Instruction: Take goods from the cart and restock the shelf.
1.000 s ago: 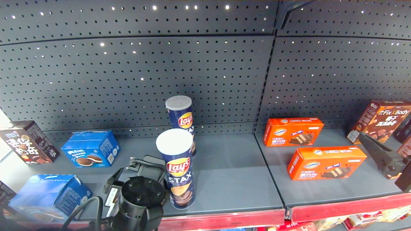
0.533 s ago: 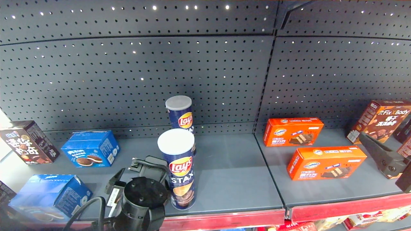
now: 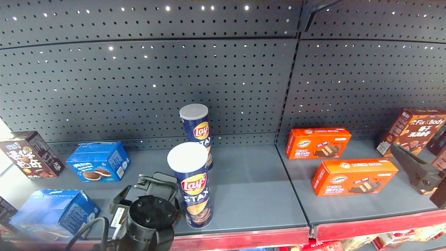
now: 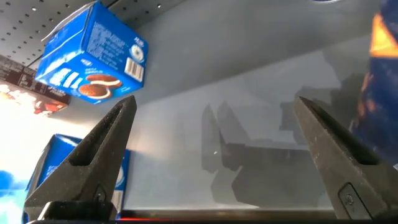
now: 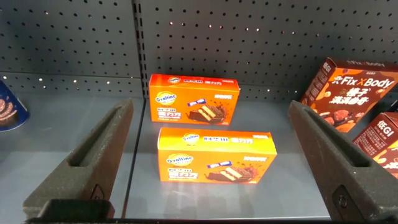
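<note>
Beside the front chips can (image 3: 193, 184), the left gripper (image 4: 214, 109) gapes (plain in its wrist view).

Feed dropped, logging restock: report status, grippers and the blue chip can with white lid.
Left gripper open, empty, beside blue white-lidded can. Right gripper open, empty, facing orange boxes. Can upright on grey shelf, front edge. Twin can behind.
</note>
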